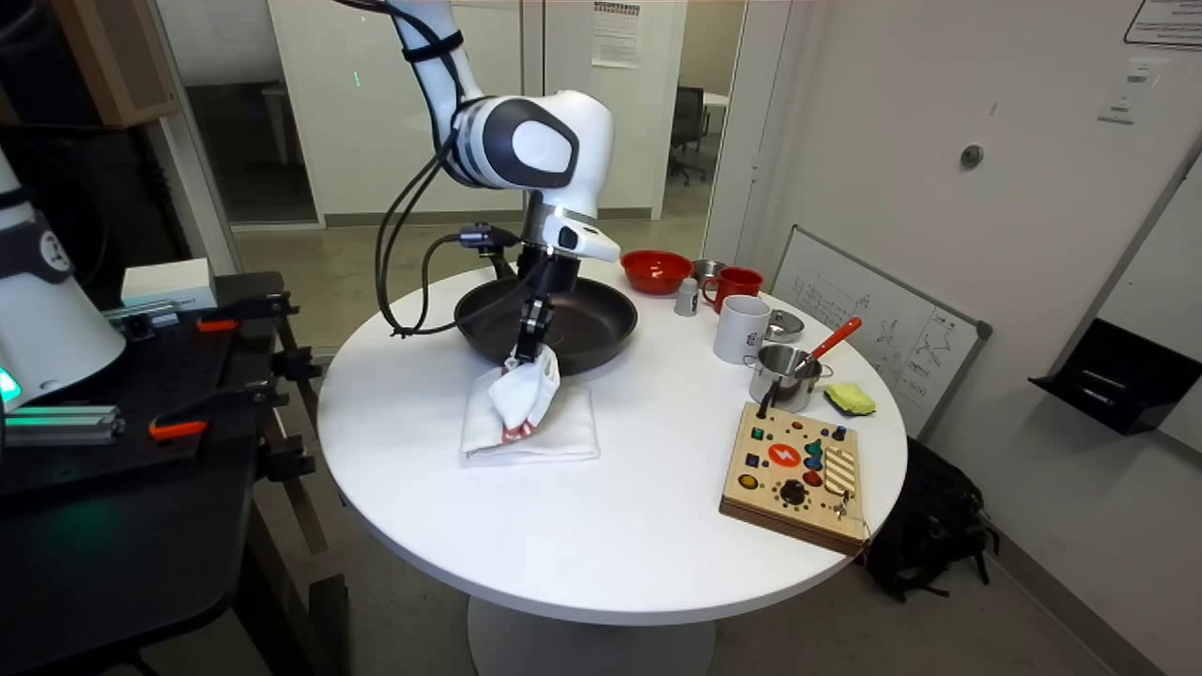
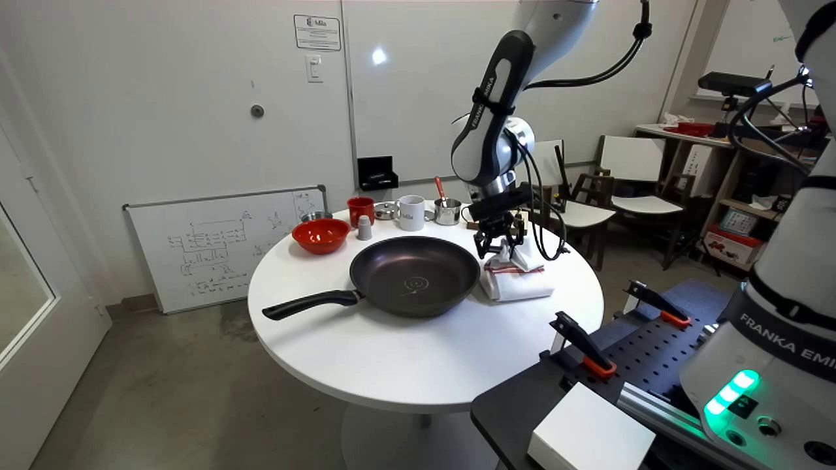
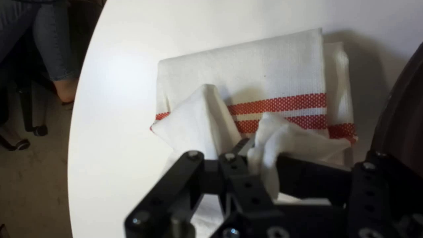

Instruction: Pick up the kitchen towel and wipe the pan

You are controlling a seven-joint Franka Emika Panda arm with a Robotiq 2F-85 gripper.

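The kitchen towel [image 1: 577, 432], white with red stripes, lies folded on the round table, and its upper layer is pulled up into a peak. My gripper [image 1: 531, 352] points down at that peak, shut on the bunched cloth. In the wrist view a fold of the towel [image 3: 271, 69] comes up between the fingers of the gripper [image 3: 256, 153], while its lower layers rest on the tabletop. Right beside the towel sits the black pan [image 2: 411, 274], its handle [image 2: 310, 304] reaching over the table toward the edge. Only the dark rim of the pan [image 3: 403, 115] shows in the wrist view.
Along the far side of the pan stand a red bowl [image 2: 321, 235], a grey shaker [image 2: 364, 228], a red mug [image 1: 732, 286] and a white mug [image 1: 742, 329]. A steel pot [image 1: 787, 376], a sponge [image 1: 851, 399] and a wooden board [image 1: 796, 474] occupy another side.
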